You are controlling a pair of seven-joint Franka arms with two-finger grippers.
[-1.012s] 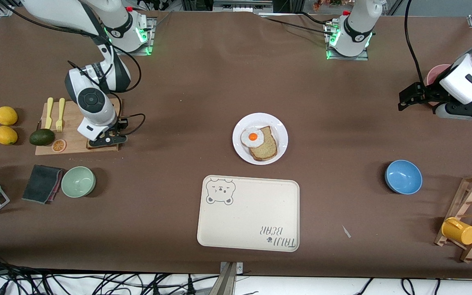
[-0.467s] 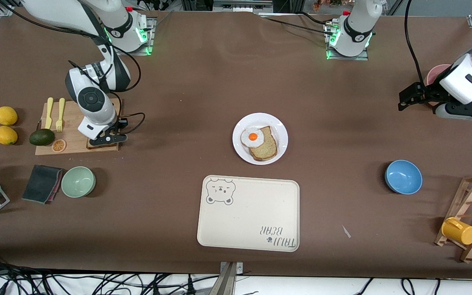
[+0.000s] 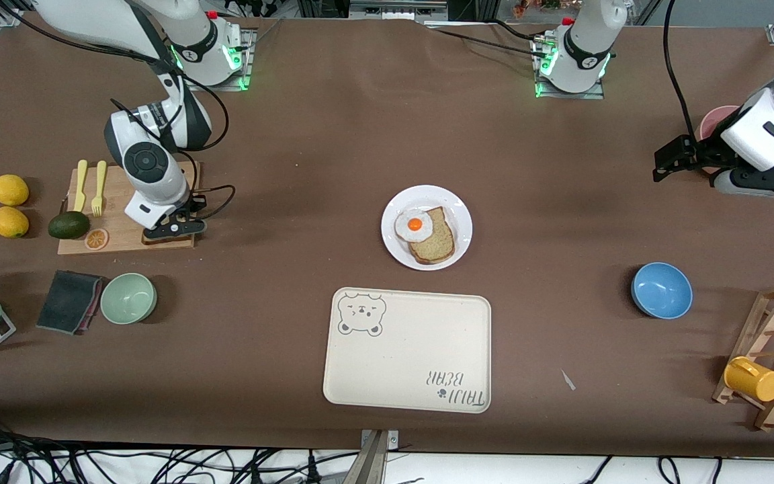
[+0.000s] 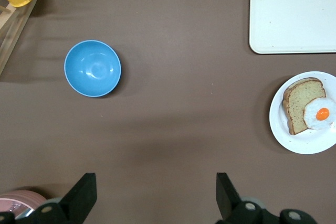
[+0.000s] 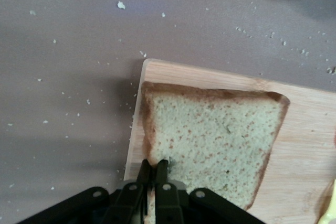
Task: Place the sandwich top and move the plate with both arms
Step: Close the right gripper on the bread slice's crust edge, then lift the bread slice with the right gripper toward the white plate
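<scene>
Pinching the sandwich top [image 5: 215, 142] at its crust edge on the cutting board [image 3: 125, 232], middle left of the frame, the right gripper [image 5: 153, 169] seems clenched on it. Lift it level, then carry it to the plate [image 3: 457, 208] at the centre. The left gripper [image 4: 155, 195] waits released over the table [image 3: 333, 134].

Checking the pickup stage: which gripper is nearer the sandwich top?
Right. The right gripper is shut on the sandwich top at its edge, on the cutting board. The left gripper waits open by the left arm's end of the table.

Sandwich top [image 5: 215, 140] (front view) beneath right arm
</scene>
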